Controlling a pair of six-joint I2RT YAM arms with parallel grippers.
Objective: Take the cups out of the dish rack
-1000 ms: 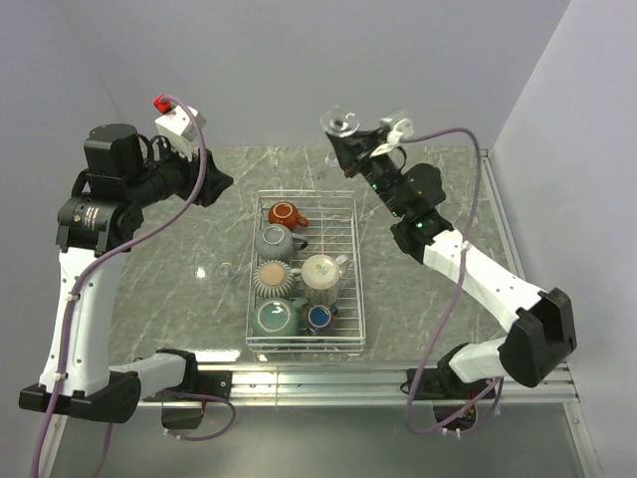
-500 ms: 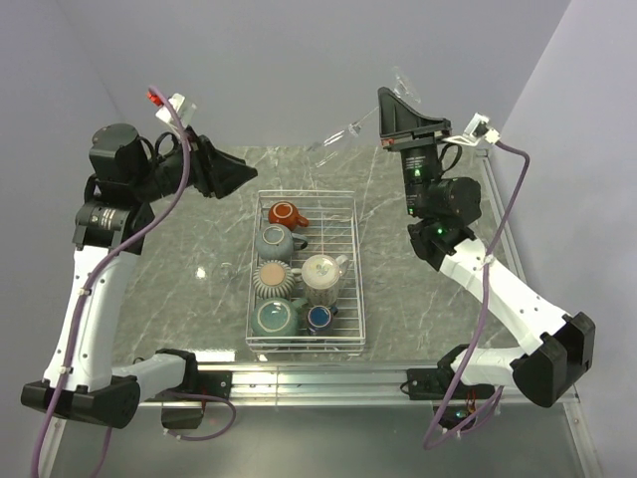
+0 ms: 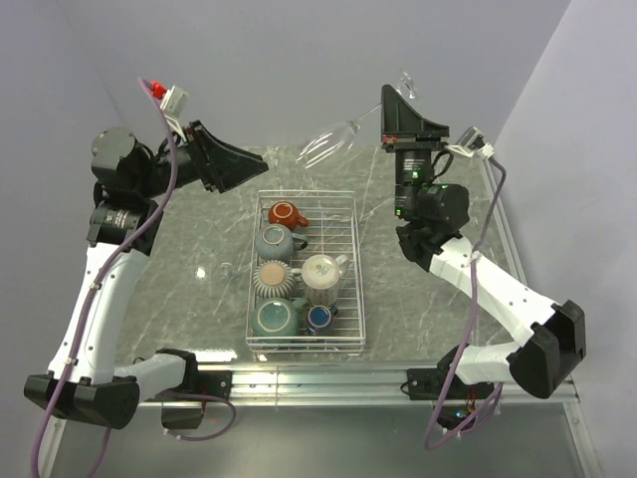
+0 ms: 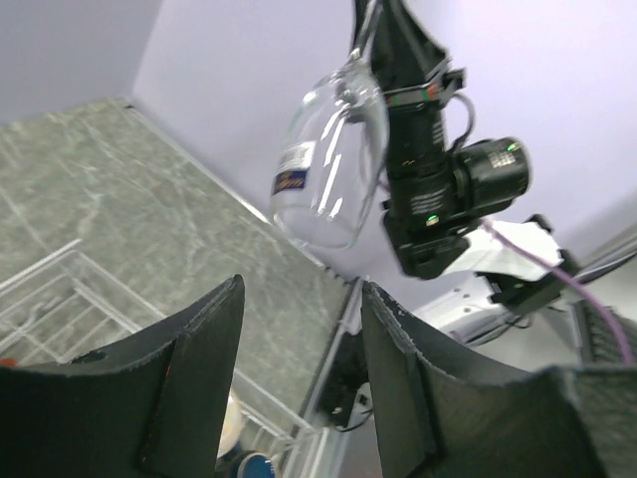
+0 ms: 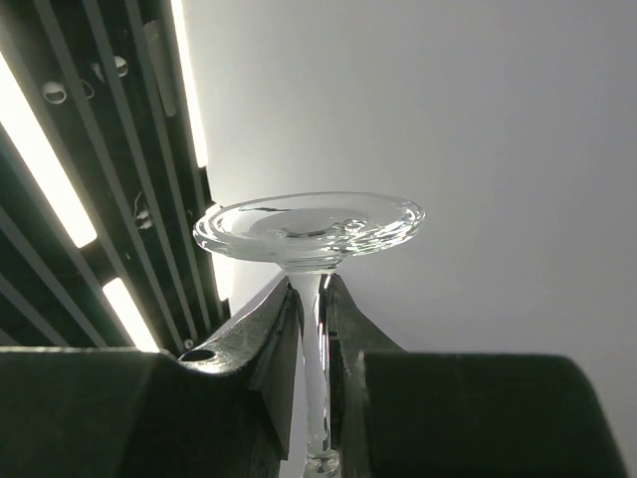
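Observation:
My right gripper (image 3: pixel 390 103) is shut on the stem of a clear stemmed glass (image 3: pixel 325 147), held high over the table's back edge. The glass is tilted, bowl to the left. In the right wrist view the foot (image 5: pixel 309 224) sits just above the gripper (image 5: pixel 311 299). My left gripper (image 3: pixel 254 167) is open and empty, and points at the bowl (image 4: pixel 328 169) from a short way off. The dish rack (image 3: pixel 356 261) holds a red-brown mug (image 3: pixel 284 213), two grey-teal mugs (image 3: pixel 274 242), a ribbed beige cup (image 3: pixel 273 276), a white mug (image 3: pixel 320 269) and a dark-blue cup (image 3: pixel 318 317).
The rack stands mid-table on the grey marble top (image 3: pixel 418 309). A metal rail (image 3: pixel 318 383) runs along the near edge. Walls close the back and right side. A corner of the rack (image 4: pixel 60 289) shows below my left fingers (image 4: pixel 189 378).
My right arm has swung the glass up and tipped it, bowl to the left. My left gripper has moved right and up toward the bowl.

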